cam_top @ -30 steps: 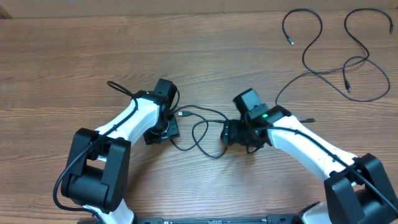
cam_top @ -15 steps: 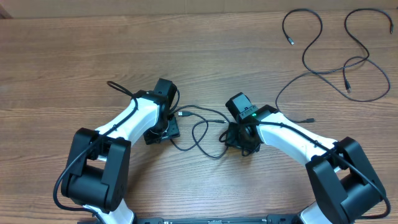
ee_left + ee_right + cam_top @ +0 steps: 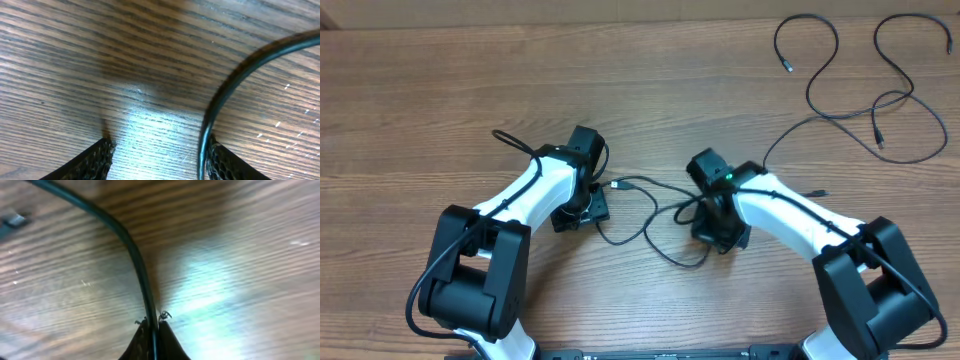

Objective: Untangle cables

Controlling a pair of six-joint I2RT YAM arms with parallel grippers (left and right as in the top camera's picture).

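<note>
One thin black looped cable (image 3: 134, 255) spans both: right hand (image 3: 152, 321) clenched on it, cable running 9 o'clock to released left hand (image 3: 160, 150).

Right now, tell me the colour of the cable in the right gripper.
The cable is black, clearest in the right wrist view.

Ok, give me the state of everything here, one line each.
left end effector: open, gripping nothing.
right end effector: shut on the middle cable.
middle cable: pinched, looping slack between the arms.
far cables: lying loose in crossing curves, untouched.
</note>
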